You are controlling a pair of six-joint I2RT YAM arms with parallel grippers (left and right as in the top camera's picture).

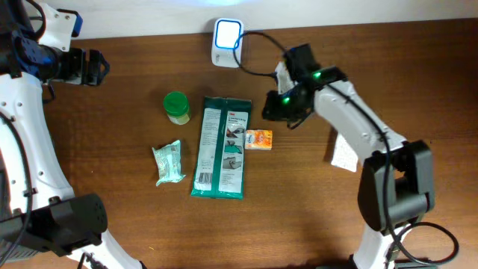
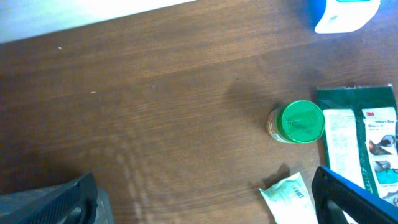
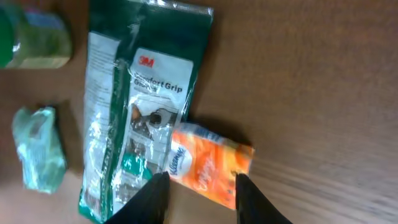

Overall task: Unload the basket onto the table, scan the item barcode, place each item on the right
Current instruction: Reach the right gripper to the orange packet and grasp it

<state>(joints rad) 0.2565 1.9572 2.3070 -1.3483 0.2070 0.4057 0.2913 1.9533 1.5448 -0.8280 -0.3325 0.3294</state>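
Observation:
A white barcode scanner (image 1: pixel 228 33) with a blue glowing face stands at the back edge of the table; its corner also shows in the left wrist view (image 2: pixel 345 12). An orange tissue packet (image 1: pixel 259 140) lies flat beside the long green 3M pack (image 1: pixel 222 147). My right gripper (image 1: pixel 278 108) hovers just behind the packet. In the right wrist view its fingers stand apart, framing the near edge of the orange packet (image 3: pixel 208 165) without pinching it; the gripper (image 3: pixel 200 186) is closing. My left gripper (image 1: pixel 89 67) is wide open at the far left, holding nothing (image 2: pixel 205 211).
A green-lidded jar (image 1: pixel 176 106) stands left of the 3M pack (image 3: pixel 140 106). A pale green pouch (image 1: pixel 169 161) lies in front of it. A white packet (image 1: pixel 343 153) lies under the right arm. The right arm's black cable (image 1: pixel 261 52) curves past the scanner.

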